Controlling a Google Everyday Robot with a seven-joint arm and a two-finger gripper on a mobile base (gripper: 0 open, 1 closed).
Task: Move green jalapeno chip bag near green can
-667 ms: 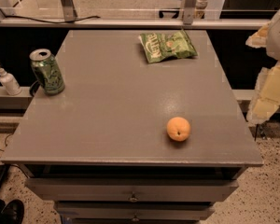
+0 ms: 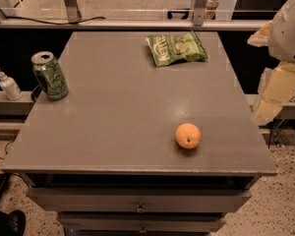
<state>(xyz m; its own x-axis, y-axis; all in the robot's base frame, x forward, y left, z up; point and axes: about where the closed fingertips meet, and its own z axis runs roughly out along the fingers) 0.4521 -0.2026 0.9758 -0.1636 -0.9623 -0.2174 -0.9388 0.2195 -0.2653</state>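
**Bag at Upper Centre-Right of Desk, Can at Left Edge, End Effector Off to the Right**

Surface: a grey desk [image 2: 132,127] fills most of the frame. It carries three items.

Item 1: the green jalapeno chip bag [image 2: 177,48] lies flat in the upper centre-right of the frame, near the far edge of the desk. Its white lettering faces up and its long side runs roughly left to right, tilted slightly. Nothing touches it.

Item 2: the green can [image 2: 50,76] stands upright at the left of the frame, close to the desk's left edge, with its silver top and pull tab showing. It is well apart from the bag, with bare grey surface between them.

Item 3: an orange fruit [image 2: 188,135] sits in the lower centre-right of the frame, towards the near edge, apart from both the bag and the can.

Off the desk: a small white pump bottle [image 2: 9,85] stands on a lower ledge at the far left, just beside the can but not on the same surface. Two drawers [image 2: 137,200] with small metal pulls show below the desk's front edge.

End effector [image 2: 274,95]: cream and white arm parts occupy the right edge of the frame, beyond the desk's right side and above floor level. It touches none of the items and is well clear of the bag. Its fingers are apart.
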